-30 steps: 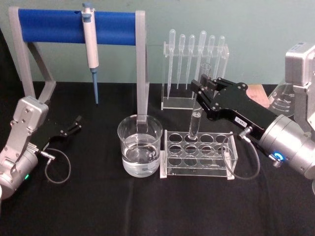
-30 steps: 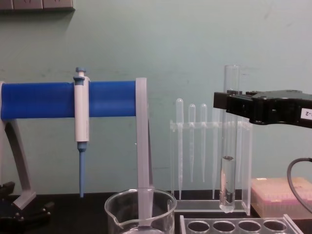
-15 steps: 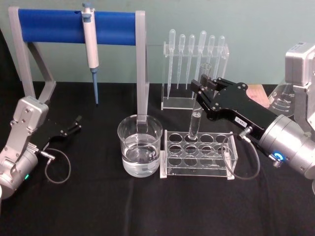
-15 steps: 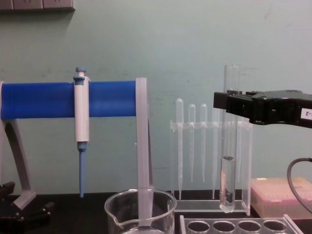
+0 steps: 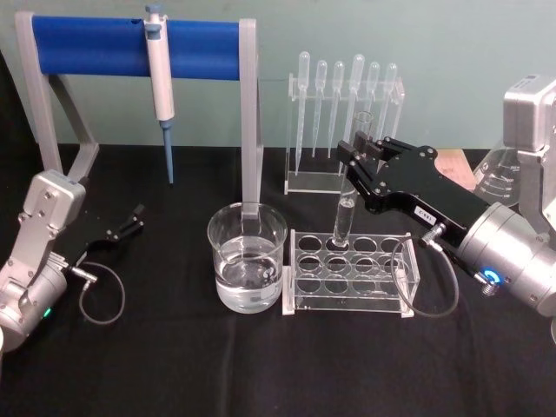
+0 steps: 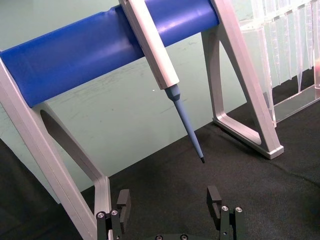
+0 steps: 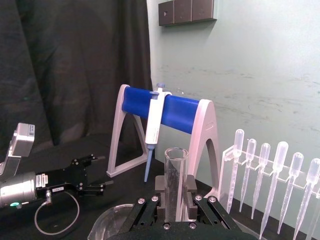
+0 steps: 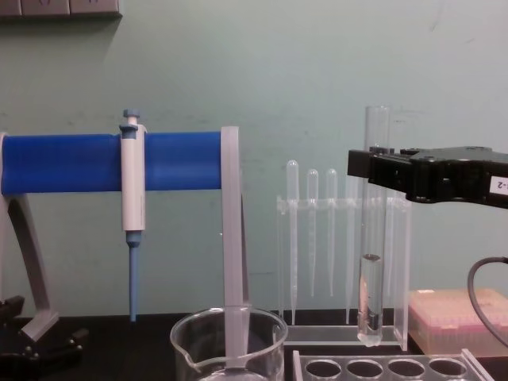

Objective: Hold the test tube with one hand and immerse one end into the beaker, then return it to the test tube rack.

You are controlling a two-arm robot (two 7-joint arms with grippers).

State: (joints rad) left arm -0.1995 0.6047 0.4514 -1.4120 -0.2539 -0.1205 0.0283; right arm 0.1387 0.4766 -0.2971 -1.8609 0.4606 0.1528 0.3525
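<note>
My right gripper (image 5: 352, 158) is clamped on the test tube (image 8: 373, 270) near its top and holds it straight up. From the chest view, the tube's round end hangs just above a back hole of the test tube rack (image 5: 352, 282). Some clear liquid sits in the tube's lower part. The beaker (image 5: 248, 252) with water stands just beside the rack, at its 9 o'clock. My left gripper (image 5: 134, 218) rests well apart at 9 o'clock on the black table (image 5: 261, 365), fingers spread wide, holding nothing.
</note>
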